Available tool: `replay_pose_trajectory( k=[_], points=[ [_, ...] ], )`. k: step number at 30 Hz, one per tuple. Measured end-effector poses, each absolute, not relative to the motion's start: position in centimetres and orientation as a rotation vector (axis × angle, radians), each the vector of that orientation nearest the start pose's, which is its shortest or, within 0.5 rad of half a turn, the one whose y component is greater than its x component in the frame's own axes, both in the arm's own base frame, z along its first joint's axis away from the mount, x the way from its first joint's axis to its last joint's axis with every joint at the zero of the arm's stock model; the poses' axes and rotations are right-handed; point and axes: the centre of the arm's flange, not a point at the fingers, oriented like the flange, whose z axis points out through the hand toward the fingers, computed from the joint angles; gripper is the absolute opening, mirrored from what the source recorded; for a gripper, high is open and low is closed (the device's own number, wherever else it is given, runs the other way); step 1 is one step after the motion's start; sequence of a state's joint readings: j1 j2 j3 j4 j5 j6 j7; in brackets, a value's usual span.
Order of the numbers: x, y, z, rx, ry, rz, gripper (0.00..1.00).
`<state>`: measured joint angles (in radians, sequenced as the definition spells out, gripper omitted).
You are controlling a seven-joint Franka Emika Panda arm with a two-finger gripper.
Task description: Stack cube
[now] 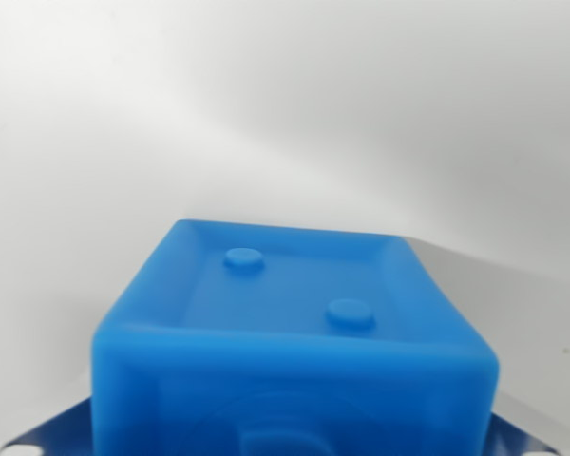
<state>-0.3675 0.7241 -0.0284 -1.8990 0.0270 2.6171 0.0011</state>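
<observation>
At the wrist view's left, a bare white tabletop (85, 142) fills the frame; a dark blue gripper finger shows at the lower left edge. At centre, a blue moulded plastic cube (294, 342) with a recessed upper face and two raised round studs (244, 258) occupies the lower half, directly beneath the camera. The gripper fingers are partly visible at both lower corners, with the cube between them. No second cube is in view. The cube's faces lie roughly square to the frame, with no distinct long axis. At right, the other gripper finger and bare tabletop.
</observation>
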Motion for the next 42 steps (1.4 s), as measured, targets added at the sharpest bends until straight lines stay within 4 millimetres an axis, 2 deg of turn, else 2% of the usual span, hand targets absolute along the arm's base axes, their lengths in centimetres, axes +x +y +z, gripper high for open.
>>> replay_pose_trajectory(
  k=[25, 42],
  points=[
    [57.3, -23.9, 11.7, -3.079, 0.645, 0.01, 0.0],
    [57.4, -24.0, 14.9, -3.077, 0.646, 0.001, 0.0]
  ],
)
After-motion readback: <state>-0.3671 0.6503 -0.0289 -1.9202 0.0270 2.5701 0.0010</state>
